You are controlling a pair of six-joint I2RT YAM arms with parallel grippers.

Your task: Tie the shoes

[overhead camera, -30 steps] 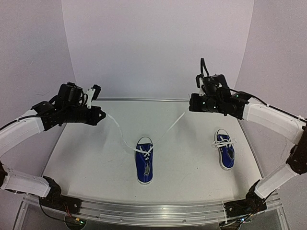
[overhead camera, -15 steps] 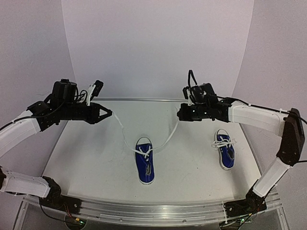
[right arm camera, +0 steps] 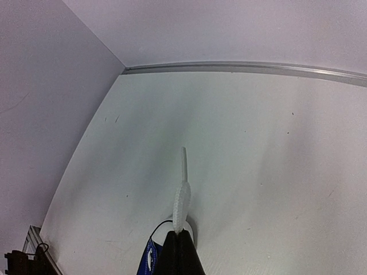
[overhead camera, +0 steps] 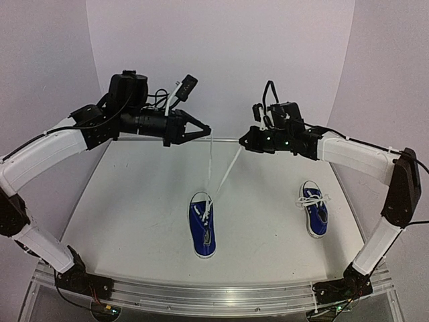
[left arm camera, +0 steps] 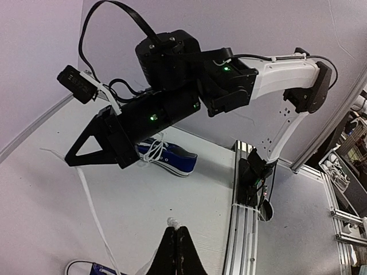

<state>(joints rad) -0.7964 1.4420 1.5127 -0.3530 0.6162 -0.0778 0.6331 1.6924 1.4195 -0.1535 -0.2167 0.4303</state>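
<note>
Shoes: one pair, blue canvas, white soles and toe caps. I see both standing on the table, well apart.

1. Left gripper: raised above the rear of the table, tip pointing right. Its jaws are pinched together on the end of the left lace. In my left wrist view a short white tip sticks out beyond the closed fingers.
2. Left lace: hangs almost straight down from that grip to the eyelets of the centre shoe. It looks drawn fairly tight.
3. Centre shoe: sits on its sole in the middle of the table, toe away from the arm bases. Both its laces lead upward off the front of the tongue.
4. Right lace: rises on a slant from the same shoe, up and to the right.
5. Right gripper: also raised, tip pointing left, near the left gripper but not touching it. Its jaws are clamped flat on the right lace, which runs on past the fingertips in my right wrist view.
6. Right shoe: stands alone at the right side of the table, toe away from the bases. Its white laces lie in a loose bunch over the tongue.
</note>
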